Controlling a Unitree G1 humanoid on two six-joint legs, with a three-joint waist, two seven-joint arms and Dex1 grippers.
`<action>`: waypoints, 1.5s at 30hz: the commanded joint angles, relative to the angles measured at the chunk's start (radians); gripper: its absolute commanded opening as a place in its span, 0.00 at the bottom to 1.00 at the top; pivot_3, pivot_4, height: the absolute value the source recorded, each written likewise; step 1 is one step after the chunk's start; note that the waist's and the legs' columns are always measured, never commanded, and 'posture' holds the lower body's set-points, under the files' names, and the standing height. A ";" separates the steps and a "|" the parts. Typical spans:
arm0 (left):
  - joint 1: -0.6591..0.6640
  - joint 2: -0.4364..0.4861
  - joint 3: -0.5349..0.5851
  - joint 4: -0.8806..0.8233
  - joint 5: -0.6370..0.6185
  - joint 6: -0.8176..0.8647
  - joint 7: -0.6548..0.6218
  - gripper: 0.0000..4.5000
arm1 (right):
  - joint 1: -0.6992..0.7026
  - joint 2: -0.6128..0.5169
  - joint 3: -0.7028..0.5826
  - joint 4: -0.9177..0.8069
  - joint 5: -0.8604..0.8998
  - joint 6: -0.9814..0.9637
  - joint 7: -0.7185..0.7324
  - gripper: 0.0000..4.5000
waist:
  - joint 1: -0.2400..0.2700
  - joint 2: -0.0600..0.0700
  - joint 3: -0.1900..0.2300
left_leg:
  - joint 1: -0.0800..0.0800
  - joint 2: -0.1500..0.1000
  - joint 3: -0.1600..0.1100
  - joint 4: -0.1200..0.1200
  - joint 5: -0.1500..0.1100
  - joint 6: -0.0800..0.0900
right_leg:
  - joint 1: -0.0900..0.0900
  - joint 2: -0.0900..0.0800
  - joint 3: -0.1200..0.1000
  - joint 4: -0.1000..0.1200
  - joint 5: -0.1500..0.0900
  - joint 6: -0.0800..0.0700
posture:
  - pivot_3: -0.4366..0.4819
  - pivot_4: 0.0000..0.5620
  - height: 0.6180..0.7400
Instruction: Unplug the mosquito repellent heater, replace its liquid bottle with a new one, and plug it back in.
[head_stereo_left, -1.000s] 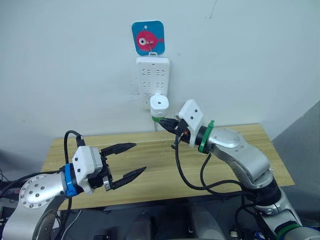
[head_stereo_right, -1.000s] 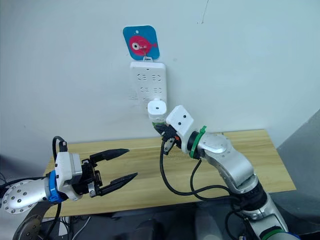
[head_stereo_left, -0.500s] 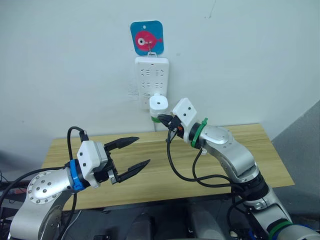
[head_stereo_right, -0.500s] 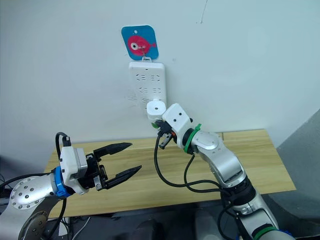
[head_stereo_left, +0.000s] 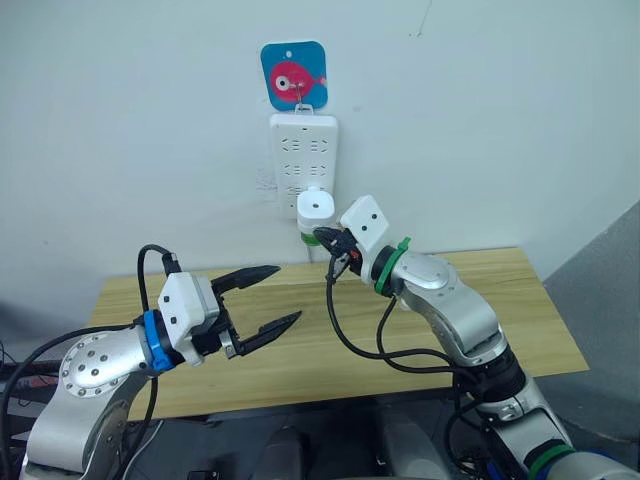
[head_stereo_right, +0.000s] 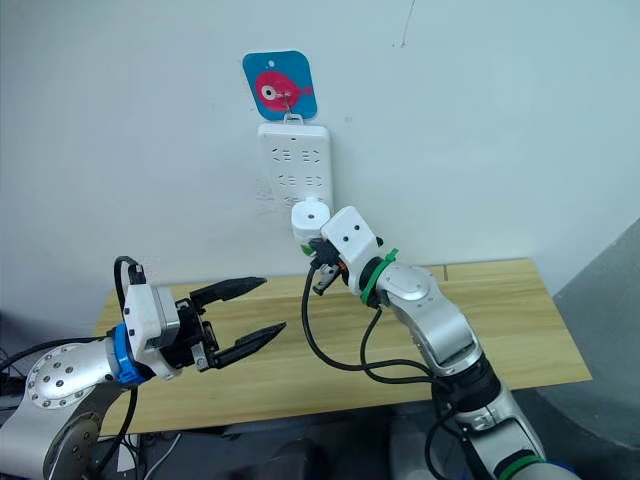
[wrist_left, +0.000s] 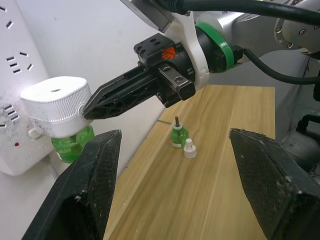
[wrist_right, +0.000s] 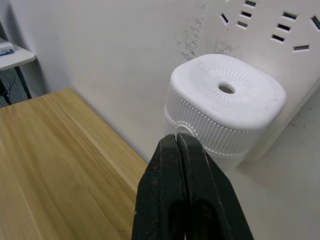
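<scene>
The white mosquito repellent heater (head_stereo_left: 316, 207) sits plugged into the lower part of a wall power strip (head_stereo_left: 305, 150). A green liquid bottle (wrist_left: 73, 144) hangs under the heater. My right gripper (wrist_right: 177, 138) is shut with nothing in it, and its tips touch the heater's ribbed side just above the bottle. A second small green bottle (wrist_left: 176, 135) with a bare wick stands on the wooden table (head_stereo_left: 520, 300), a white cap (wrist_left: 189, 148) beside it. My left gripper (head_stereo_left: 288, 293) is open and empty, hovering over the table's left half, well away from the heater.
A blue hook plate with a pink fish (head_stereo_left: 295, 75) holds the power strip on the white wall. The right arm's black cable (head_stereo_left: 345, 330) loops down over the table's middle. The table's front edge lies close under my left arm.
My right gripper has moved left until its shut tips meet the heater's side. My left gripper has risen slightly and moved a little to the right, still open.
</scene>
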 joint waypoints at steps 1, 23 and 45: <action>-0.009 0.002 -0.010 -0.002 0.004 -0.019 0.003 0.80 | -0.015 0.016 -0.060 -0.006 -0.010 0.001 -0.047 0.01 | 0.000 0.000 0.000 | 0.000 0.000 0.000 0.000 0.000 0.000 | 0.000 0.000 0.000 0.000 0.000 0.000 | 0.37 0.26 0.92; -0.036 0.107 0.019 0.268 0.086 -0.128 -0.115 0.88 | 0.163 -0.408 -0.127 -0.361 0.117 0.045 0.286 0.09 | 0.015 -0.002 -0.002 | 0.000 0.000 0.000 -0.002 0.001 -0.001 | 0.000 0.000 -0.001 -0.001 0.000 0.000 | 0.41 0.17 0.92; 0.011 0.302 0.082 0.456 0.251 -0.128 -0.146 1.00 | 0.565 -0.987 -0.661 -0.073 0.156 -0.422 0.803 0.99 | 0.060 -0.013 -0.038 | 0.015 0.005 0.012 -0.003 0.001 -0.001 | 0.011 0.004 0.002 -0.005 -0.003 0.002 | 0.50 0.10 0.92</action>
